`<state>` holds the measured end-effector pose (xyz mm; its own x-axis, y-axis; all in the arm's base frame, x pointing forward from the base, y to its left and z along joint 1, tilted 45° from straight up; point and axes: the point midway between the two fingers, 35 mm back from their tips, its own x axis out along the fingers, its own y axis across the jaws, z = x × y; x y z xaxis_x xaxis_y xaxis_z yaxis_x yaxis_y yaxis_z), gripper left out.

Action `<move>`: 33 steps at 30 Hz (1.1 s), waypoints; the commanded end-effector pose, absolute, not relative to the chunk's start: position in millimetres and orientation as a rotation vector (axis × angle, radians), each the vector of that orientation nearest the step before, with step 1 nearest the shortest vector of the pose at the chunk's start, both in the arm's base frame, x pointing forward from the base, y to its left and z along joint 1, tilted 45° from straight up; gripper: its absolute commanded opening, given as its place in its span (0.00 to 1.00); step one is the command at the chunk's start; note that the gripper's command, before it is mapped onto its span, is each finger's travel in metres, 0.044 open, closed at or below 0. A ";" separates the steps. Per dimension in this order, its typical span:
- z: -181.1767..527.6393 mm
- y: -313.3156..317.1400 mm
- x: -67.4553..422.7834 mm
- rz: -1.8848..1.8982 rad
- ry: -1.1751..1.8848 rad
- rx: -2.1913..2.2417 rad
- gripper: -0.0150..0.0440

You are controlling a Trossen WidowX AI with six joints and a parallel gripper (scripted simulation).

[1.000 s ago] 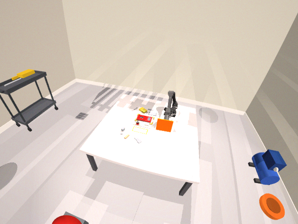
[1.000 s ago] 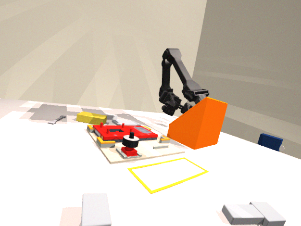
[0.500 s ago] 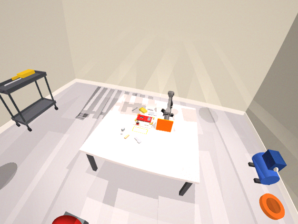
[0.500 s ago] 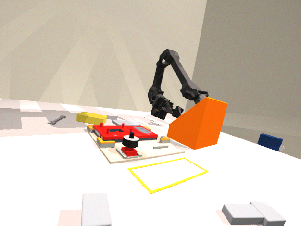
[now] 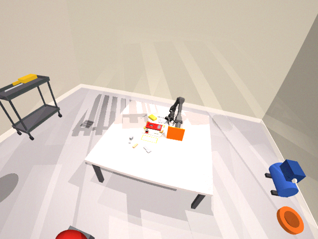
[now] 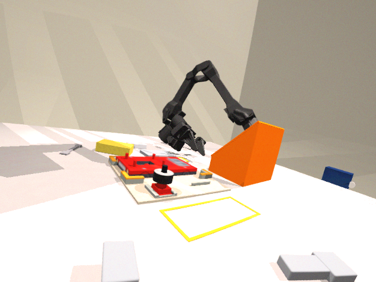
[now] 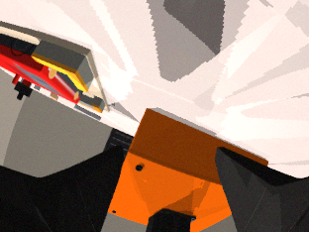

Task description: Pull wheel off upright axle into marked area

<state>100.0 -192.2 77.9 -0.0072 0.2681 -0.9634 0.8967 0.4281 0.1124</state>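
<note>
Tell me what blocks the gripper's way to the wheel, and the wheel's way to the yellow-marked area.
Nothing visible blocks either. The gripper hangs open above the far edge of the red fixture, with free air down to the wheel on its axle. Only bare board and table lie between the wheel and the marked area.

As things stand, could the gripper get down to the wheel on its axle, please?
Probably yes: the gripper hangs open behind the wheel, whose top stands uncovered; the orange block sits off to one side.
</note>
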 end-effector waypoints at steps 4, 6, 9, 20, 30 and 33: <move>76.5 -194.9 141.7 -0.721 1.553 0.932 0.76; 75.0 -194.1 149.9 -0.755 1.563 0.921 0.76; 72.5 -192.0 163.2 -0.815 1.575 0.902 0.76; 59.2 -167.4 232.2 -1.119 1.519 0.755 0.76; 39.4 -119.8 296.7 -1.386 1.276 0.644 0.76; 33.3 -99.9 314.6 -1.437 1.171 0.622 0.76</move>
<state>298.1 -117.5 39.0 -0.2591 -0.3509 -0.8999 0.9292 0.1638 -0.3314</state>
